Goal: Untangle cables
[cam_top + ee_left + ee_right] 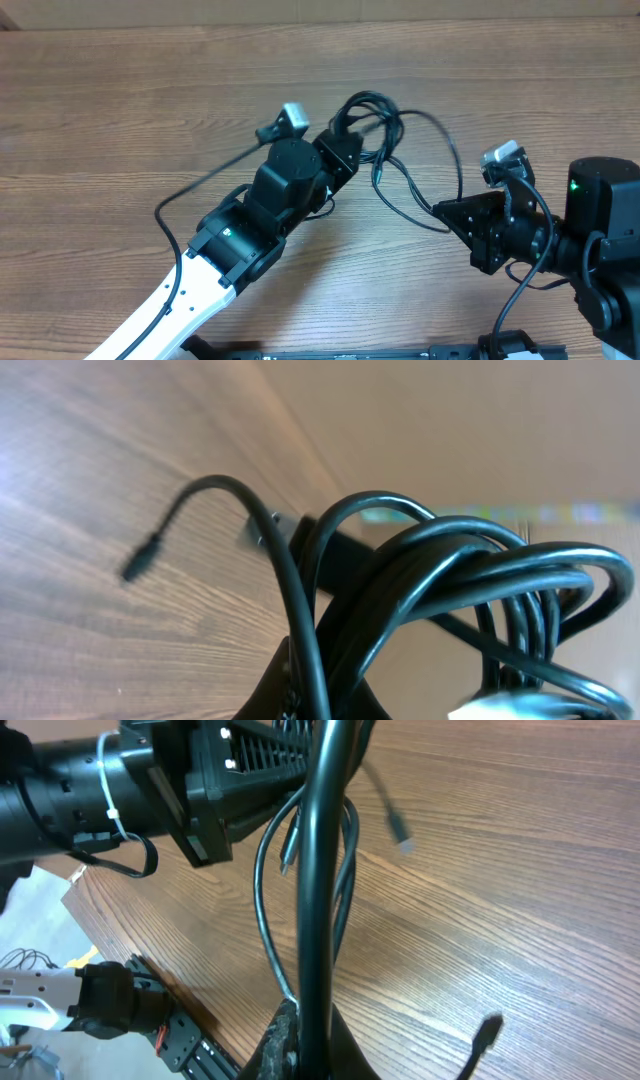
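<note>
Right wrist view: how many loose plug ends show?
3. A hanging plug among the cables at upper centre, a silver-tipped plug right of it, a dark plug at bottom right. Others may be hidden in the tangle.

The left arm [250, 215] has a white lower link [160, 310] and rounded black joint housings. A thin black wire [180, 275] runs along the white link. The right arm [590, 235] is black with a white link and shows a small green indicator light [575, 185]. A grey camera module [290, 118] is mounted at each wrist. The left gripper [345, 128] is black, with a slotted housing [255, 745]. A white cable tie [110, 792] encircles the black wrist section behind it.
</note>
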Controlling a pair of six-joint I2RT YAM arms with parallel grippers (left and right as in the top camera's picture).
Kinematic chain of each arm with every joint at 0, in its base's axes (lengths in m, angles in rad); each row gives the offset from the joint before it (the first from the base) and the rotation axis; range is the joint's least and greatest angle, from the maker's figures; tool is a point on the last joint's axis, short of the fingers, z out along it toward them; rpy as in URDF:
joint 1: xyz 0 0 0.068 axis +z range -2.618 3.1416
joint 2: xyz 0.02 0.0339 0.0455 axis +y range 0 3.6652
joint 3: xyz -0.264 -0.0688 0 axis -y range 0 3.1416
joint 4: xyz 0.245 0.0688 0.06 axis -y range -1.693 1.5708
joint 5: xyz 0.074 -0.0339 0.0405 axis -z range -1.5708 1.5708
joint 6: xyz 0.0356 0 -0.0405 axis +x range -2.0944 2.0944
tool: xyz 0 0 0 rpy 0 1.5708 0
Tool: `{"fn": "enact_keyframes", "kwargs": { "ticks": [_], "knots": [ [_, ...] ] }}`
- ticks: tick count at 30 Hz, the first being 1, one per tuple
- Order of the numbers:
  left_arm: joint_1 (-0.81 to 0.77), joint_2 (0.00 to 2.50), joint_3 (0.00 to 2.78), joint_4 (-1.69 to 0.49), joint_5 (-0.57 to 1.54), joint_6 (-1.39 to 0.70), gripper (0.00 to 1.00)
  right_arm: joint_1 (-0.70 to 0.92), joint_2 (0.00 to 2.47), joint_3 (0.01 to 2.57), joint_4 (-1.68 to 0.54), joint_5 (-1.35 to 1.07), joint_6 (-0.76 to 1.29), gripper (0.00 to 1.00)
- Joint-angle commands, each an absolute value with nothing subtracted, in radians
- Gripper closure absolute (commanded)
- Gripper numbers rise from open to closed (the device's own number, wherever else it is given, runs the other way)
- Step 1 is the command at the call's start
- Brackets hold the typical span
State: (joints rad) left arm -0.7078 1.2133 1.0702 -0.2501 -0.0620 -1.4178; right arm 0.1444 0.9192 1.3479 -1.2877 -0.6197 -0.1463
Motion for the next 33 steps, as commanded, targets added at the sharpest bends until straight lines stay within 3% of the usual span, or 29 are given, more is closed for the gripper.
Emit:
{"fn": "enact_keyframes", "kwargs": {
  "ticks": [1, 13, 26, 29, 33],
  "knots": [
    [-0.699, 1.209, 1.084, -0.271, -0.223, -1.648, 0.96, 0.143, 0.909, 1.348, -1.292, -0.63, -0.147, 0.96],
    [-0.699, 1.209, 1.084, -0.274, -0.22, -1.634, 0.96, 0.143, 0.909, 1.348, -1.273, -0.527, -0.07, 0.96],
    [-0.699, 1.209, 1.084, -0.285, -0.244, -1.434, 0.96, 0.143, 0.909, 1.348, -1.243, -0.276, 0.27, 0.96],
    [-0.699, 1.209, 1.084, -0.283, -0.244, -1.33, 0.96, 0.143, 0.909, 1.348, -1.242, -0.262, 0.306, 0.91],
    [-0.699, 1.209, 1.084, -0.282, -0.243, -1.118, 0.96, 0.143, 0.909, 1.348, -1.239, -0.262, 0.308, 0.77]
  ]
}}
